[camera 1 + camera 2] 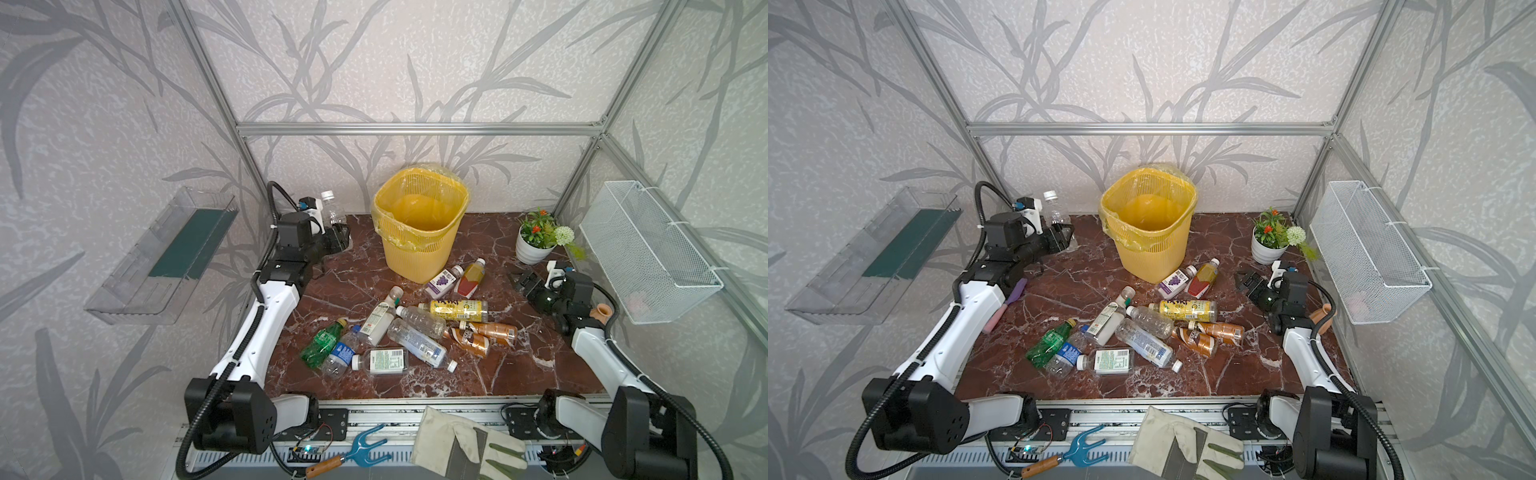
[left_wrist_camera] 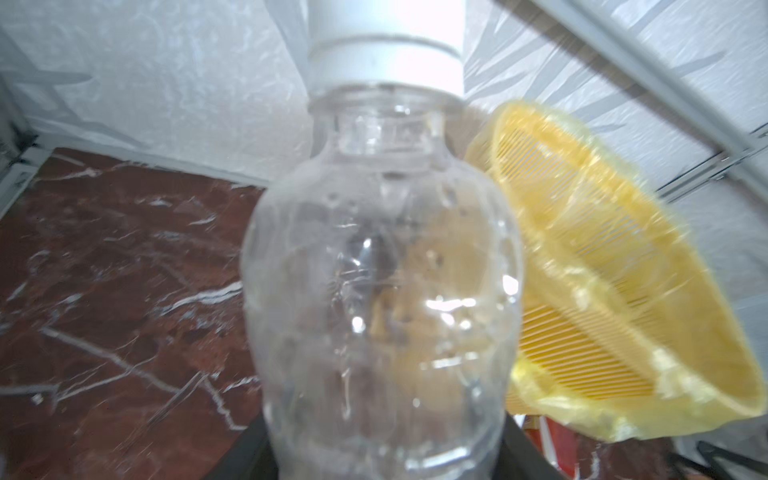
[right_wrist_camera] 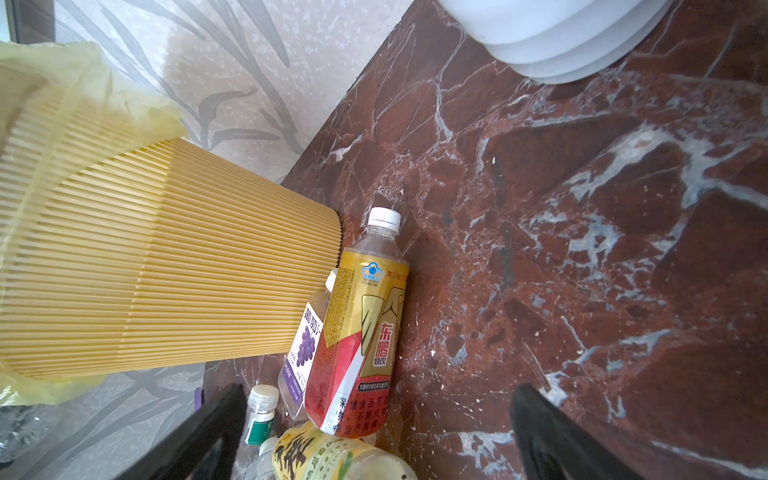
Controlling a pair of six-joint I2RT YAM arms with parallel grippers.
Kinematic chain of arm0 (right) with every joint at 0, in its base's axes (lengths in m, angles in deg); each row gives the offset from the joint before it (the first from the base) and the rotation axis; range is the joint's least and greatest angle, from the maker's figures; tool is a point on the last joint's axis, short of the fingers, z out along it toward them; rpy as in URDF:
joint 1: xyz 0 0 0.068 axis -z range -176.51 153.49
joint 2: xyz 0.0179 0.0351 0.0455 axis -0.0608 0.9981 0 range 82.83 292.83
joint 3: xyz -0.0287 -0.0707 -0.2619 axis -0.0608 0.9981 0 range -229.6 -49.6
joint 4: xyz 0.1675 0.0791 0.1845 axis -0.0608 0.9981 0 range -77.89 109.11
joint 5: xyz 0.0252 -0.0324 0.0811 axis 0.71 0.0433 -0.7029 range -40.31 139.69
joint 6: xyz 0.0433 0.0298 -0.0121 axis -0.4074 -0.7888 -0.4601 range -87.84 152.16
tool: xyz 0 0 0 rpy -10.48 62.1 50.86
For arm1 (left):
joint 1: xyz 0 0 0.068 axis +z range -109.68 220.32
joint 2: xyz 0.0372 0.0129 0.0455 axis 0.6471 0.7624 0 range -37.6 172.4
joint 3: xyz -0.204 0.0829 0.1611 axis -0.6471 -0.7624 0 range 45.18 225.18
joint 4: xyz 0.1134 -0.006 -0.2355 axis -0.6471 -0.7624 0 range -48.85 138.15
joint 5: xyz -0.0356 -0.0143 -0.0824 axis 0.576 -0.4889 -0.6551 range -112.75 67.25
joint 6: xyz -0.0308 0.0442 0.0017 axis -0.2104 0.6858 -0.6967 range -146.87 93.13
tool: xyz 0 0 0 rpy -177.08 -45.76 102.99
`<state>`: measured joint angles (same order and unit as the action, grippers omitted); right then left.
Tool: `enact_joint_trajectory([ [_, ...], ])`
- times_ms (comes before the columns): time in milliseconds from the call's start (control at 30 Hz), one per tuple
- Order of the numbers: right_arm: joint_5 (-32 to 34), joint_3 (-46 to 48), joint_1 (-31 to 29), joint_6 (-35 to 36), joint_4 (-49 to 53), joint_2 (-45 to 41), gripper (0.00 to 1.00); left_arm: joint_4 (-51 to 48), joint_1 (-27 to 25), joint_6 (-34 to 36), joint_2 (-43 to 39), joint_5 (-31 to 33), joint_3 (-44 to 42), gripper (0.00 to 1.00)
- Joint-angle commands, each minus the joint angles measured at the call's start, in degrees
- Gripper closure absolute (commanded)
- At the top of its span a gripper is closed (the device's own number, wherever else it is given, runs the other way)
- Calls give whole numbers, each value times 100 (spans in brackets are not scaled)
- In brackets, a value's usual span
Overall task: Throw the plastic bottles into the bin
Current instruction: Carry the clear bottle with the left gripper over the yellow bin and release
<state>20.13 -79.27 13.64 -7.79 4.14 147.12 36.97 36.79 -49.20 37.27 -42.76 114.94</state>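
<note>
Left pincer (image 1: 337, 237) is clamping a clear bottle (image 1: 332, 210) low on its body. The bottle is held upright in the air, white cap up, above the back-left part of the marble surface (image 1: 519, 365), close to the back wall. The yellow bin (image 1: 411, 257) is standing to its right at the back centre, apart from it. In the left wrist view the bin's bagged rim is showing just beside the bottle's shoulder.

Right pincer (image 1: 516, 283) is hovering with its jaws wide apart, holding nothing, on the right side of the surface. The white flower pot (image 1: 532, 251) is sitting just behind it, and a small terracotta vase (image 1: 602, 312) is showing beside its arm.

The other bottles are lying in a loose pile mid-surface, in front of the bin. The grape-label bottle (image 1: 442, 281) and the red-and-yellow bottle (image 1: 469, 279) are lying side by side at the bin's base, the grape one against its wall. Nearer the front are:
- the yellow-label bottle (image 1: 457, 309)
- two brown bottles (image 1: 494, 331), overlapping
- several clear ones crossing each other
- the green bottle (image 1: 322, 343), at the pile's left edge

A purple-and-pink tool (image 1: 1007, 303) is lying by the left arm in a top view. A wire basket (image 1: 648, 253) is hanging on the right wall, and a clear shelf (image 1: 162, 257) on the left wall. A work glove (image 1: 461, 449) and a blue hand fork (image 1: 360, 452) are lying on the front rail.
</note>
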Motion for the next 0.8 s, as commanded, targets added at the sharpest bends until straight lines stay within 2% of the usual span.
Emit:
enact_joint_trajectory([
  [0, -207, 81, 16, -116, -289, -70, 0, 298, -119, -354, 414, -870, 973, 44],
  [67, -275, 93, 16, -119, -310, -59, 1, 218, -433, -275, 765, -852, 1582, 44],
  [167, -336, 114, 18, -119, -306, -83, 1, -43, -1107, 189, 1385, -394, 2561, 44],
  [233, -336, 119, 13, -106, -270, -121, 1, -835, -1531, 485, 2087, -236, 3610, 44],
  [300, -325, 133, 21, -81, -204, -175, 1, -2133, -1869, 816, 2949, -60, 5137, 43],
  [367, -297, 113, 23, 0, -37, -301, 1, -3530, -1971, 856, 3794, 388, 6666, 33],
  [400, -284, 111, 27, 47, 34, -364, 1, -3886, -1968, 792, 4034, 586, 7090, 22],
  [433, -250, 111, 32, 101, 132, -437, 1, -4112, -1967, 790, 4193, 752, 7347, 16],
  [500, -168, 104, 48, 210, 290, -562, 1, -4068, -1967, 800, 4166, 941, 7298, 4],
  [533, -132, 94, 50, 264, 363, -616, 0, -3881, -1967, 783, 4051, 1012, 7101, 1],
  [667, -100, 73, 59, 282, 434, -664, 0, -3059, -1967, 747, 3570, 1306, 6284, 1],
  [767, -138, 33, 67, 298, 444, -626, 0, -3034, -1981, 789, 3297, 1429, 6071, 1],
])
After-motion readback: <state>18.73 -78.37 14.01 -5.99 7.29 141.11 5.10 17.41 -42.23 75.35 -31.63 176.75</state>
